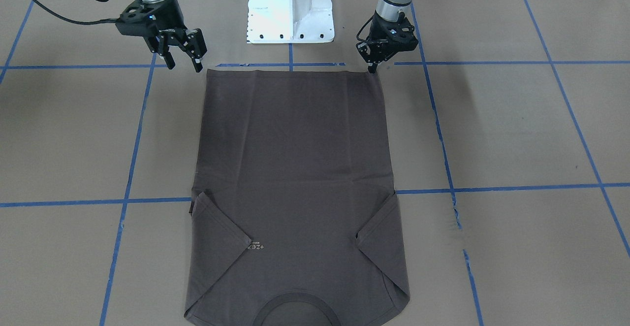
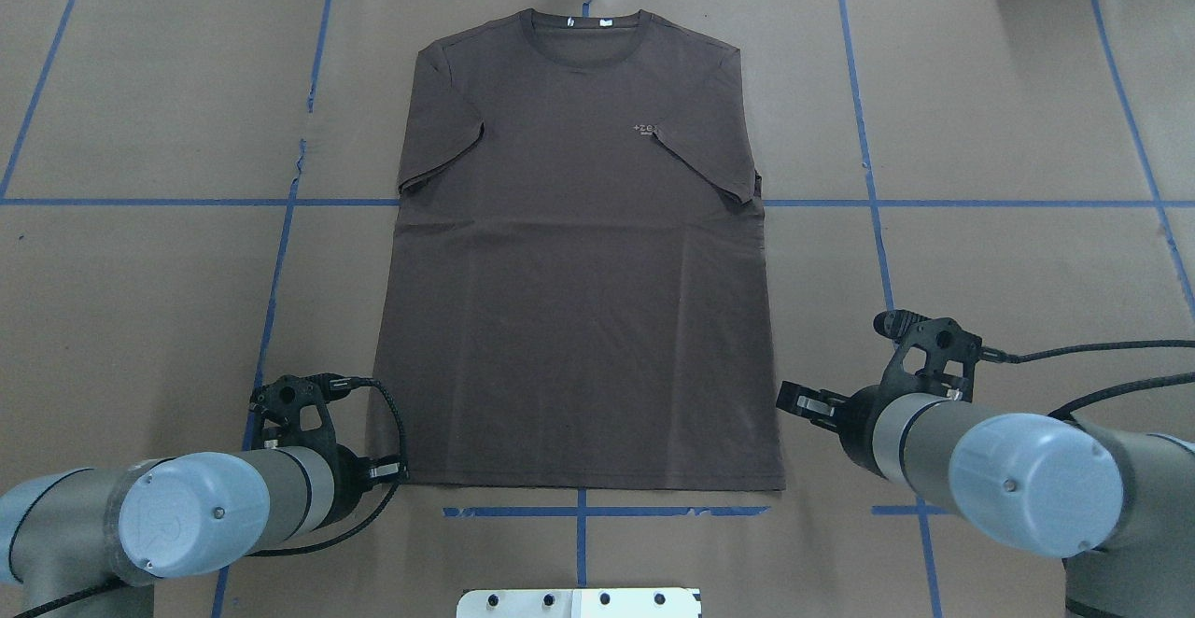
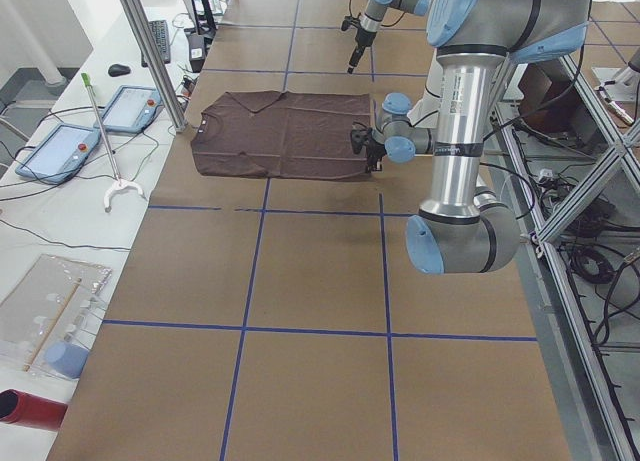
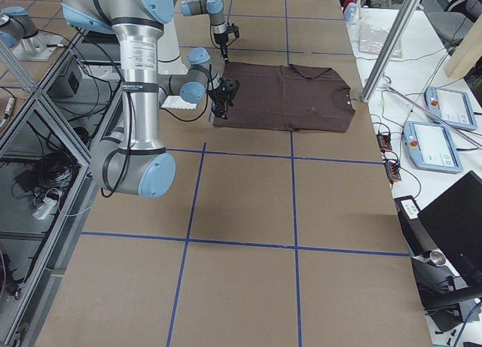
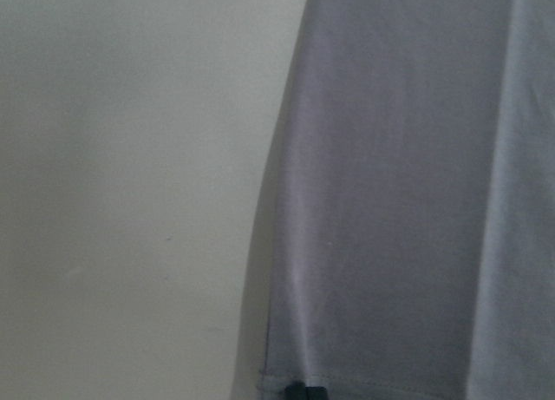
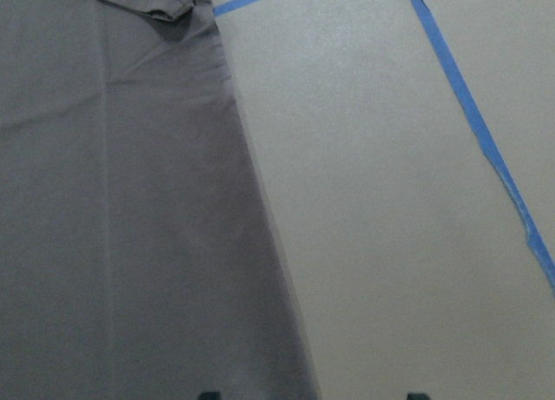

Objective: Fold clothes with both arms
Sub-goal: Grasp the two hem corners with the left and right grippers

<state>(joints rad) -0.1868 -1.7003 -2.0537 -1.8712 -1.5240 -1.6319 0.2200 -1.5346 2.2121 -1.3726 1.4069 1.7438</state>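
The dark brown-grey T-shirt point(image 1: 295, 168) lies flat and face up on the brown table, collar away from the robot, both sleeves folded in over the chest point(image 2: 579, 301). My left gripper point(image 1: 372, 67) is down at the hem's left corner point(image 2: 397, 473). Its fingers are together on the hem edge, and one dark tip shows at the hem in the left wrist view point(image 5: 299, 390). My right gripper point(image 1: 184, 57) is open and empty, well above the table beside the hem's right corner point(image 2: 803, 403). Its two fingertips point(image 6: 208, 395) stand wide apart, straddling the shirt's side edge point(image 6: 113, 200).
The white pedestal base point(image 1: 290, 11) stands just behind the hem. Blue tape lines point(image 2: 934, 203) grid the table. A metal post point(image 3: 150, 51) and tablets point(image 3: 60, 151) stand past the collar end. Black cables point(image 2: 1074, 352) trail from the right wrist.
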